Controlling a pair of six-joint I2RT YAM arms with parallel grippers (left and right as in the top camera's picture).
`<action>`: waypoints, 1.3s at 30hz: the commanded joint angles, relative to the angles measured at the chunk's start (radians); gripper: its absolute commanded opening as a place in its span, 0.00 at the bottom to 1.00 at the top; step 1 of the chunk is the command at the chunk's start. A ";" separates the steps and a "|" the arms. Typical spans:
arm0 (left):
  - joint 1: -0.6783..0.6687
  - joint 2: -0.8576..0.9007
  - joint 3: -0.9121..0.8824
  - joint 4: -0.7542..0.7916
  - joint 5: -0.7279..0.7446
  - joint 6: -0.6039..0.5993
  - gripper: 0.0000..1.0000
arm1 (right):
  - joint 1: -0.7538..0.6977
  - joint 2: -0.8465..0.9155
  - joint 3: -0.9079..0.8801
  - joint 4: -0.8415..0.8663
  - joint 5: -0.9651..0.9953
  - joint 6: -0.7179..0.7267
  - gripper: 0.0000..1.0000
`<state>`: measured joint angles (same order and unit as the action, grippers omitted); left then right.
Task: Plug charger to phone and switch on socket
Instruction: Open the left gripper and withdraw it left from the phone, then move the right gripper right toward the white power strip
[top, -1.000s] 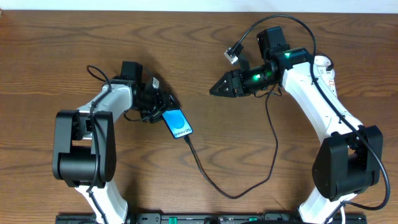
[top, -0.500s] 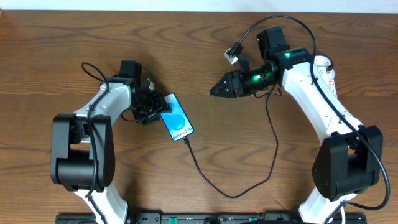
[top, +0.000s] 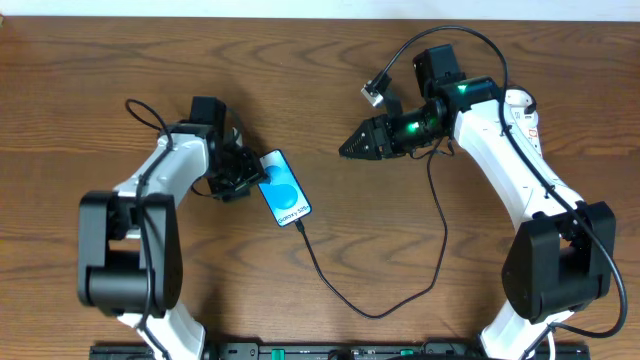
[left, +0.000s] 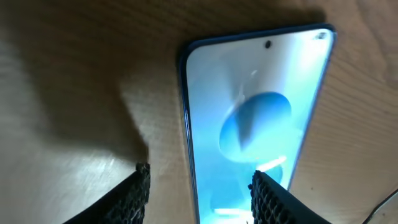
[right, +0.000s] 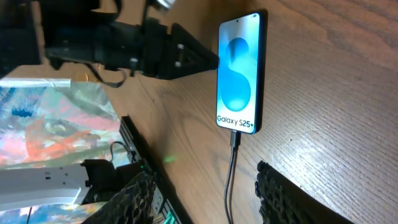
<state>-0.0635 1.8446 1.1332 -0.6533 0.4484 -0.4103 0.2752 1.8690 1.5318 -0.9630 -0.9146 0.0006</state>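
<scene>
The right wrist view shows the plug seated: the charger (right: 231, 177) runs into the bottom end of the phone (right: 239, 74), just ahead of the right gripper (right: 204, 174), whose fingers stand spread over bare table (right: 323, 124). The left wrist view cuts that end off. It shows the left gripper (left: 200, 175) spread too, straddling the phone's long edge — one finger over table, one over screen. The phone lies flat, lit blue and cyan, "Galaxy S25+" in dark letters. Overhead alone shows the charger's wide loop — from the phone round to the right gripper's side.
</scene>
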 joint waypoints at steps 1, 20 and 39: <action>0.002 -0.111 0.019 -0.017 -0.057 0.018 0.54 | 0.001 -0.010 0.010 -0.004 -0.003 -0.033 0.52; 0.002 -0.574 0.019 -0.156 -0.069 0.017 0.54 | 0.000 -0.027 0.011 -0.003 0.095 -0.007 0.36; 0.001 -0.726 0.019 -0.196 -0.080 0.017 0.55 | -0.246 -0.325 0.011 -0.100 0.464 0.081 0.19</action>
<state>-0.0635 1.1255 1.1332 -0.8459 0.3851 -0.4103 0.0994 1.5574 1.5326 -1.0470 -0.4957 0.0673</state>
